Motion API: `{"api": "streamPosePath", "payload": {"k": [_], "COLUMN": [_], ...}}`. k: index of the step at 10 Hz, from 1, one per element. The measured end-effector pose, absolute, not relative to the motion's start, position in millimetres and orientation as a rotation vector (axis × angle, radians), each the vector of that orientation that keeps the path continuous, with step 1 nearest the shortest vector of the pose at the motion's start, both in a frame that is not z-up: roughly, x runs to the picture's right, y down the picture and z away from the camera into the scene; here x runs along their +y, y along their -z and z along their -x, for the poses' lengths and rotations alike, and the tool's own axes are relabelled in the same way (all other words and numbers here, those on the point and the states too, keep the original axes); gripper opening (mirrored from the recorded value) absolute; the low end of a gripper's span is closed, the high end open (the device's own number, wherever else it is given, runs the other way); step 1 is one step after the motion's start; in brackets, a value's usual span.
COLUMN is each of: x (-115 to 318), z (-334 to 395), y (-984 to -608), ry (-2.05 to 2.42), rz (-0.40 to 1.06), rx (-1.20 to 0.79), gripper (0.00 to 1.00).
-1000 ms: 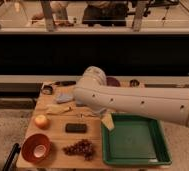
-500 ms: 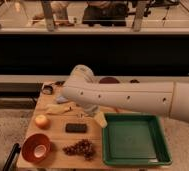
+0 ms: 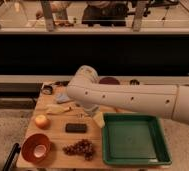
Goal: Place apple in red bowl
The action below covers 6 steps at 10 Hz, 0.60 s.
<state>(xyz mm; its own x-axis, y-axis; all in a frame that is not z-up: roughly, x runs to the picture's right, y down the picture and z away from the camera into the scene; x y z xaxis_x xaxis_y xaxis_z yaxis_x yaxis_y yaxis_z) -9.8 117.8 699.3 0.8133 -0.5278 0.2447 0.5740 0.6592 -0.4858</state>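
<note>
Plainly the biggest risk is the apple point(image 3: 41, 121) rolling. It is round, it sits free on the tabletop point(image 3: 58, 139) close to the left edge, and a finger that touches it off-centre could push it over that edge. The gripper point(image 3: 91, 108) is only partly visible, tucked under the white arm point(image 3: 133, 97) near the middle of the tabletop and well apart from the fruit. Its jaws stand wide and nothing appears to be in them. To reach the apple it has to cross leftward past a pale yellow strip point(image 3: 58, 109) just behind the apple and a dark block point(image 3: 76, 128) just to its right, and either could be knocked or caught by mistake. The red bowl point(image 3: 36, 147) stands at the front left corner, just in front of the apple, so the carry would be short. A release over the rim instead of the hollow could tip the bowl or bounce the fruit out. The grapes point(image 3: 80, 148) along the front edge lie near the bowl and could be brushed.

The apple is small, smooth and yellow-orange, narrower than the bowl.
</note>
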Motion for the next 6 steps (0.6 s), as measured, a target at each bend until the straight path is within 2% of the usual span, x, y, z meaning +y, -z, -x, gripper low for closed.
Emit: {"api": "streamPosePath", "payload": {"k": [6], "x": [129], "z": [77], "y": [-746], "ry": [0.664], "rz": [0.592], "rx": [-0.322], "gripper": [0.8]}}
